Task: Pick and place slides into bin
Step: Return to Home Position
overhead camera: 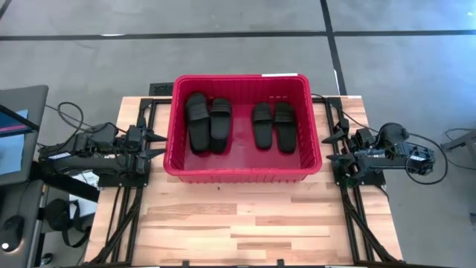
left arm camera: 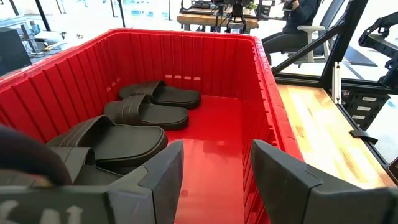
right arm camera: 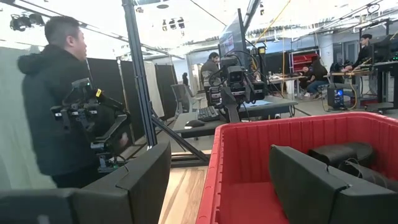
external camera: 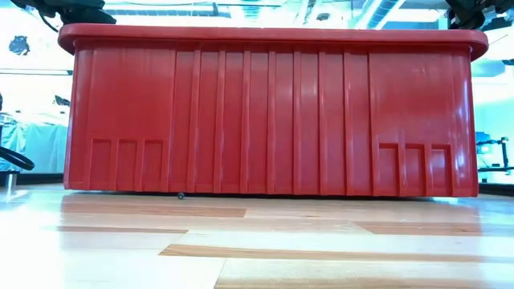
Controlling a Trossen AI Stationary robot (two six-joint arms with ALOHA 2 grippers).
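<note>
The red bin (overhead camera: pixel 243 170) stands at the table's far middle. Several black slides lie flat on their soles inside it, in two pairs: one pair (overhead camera: pixel 207 123) at the left, one pair (overhead camera: pixel 273 125) at the right. They also show in the left wrist view (left arm camera: pixel 146 113). My left gripper (overhead camera: pixel 158 143) is open and empty, just outside the bin's left wall. My right gripper (overhead camera: pixel 332 147) is open and empty, just outside the bin's right wall. In the low view only the bin's near wall (external camera: pixel 273 112) shows.
Bare wooden table top (overhead camera: pixel 245 223) lies in front of the bin. Black frame rails (overhead camera: pixel 126 216) run along both table sides. A monitor (overhead camera: pixel 15 126) stands left of the table. People and desks (right arm camera: pixel 59 99) show in the room beyond.
</note>
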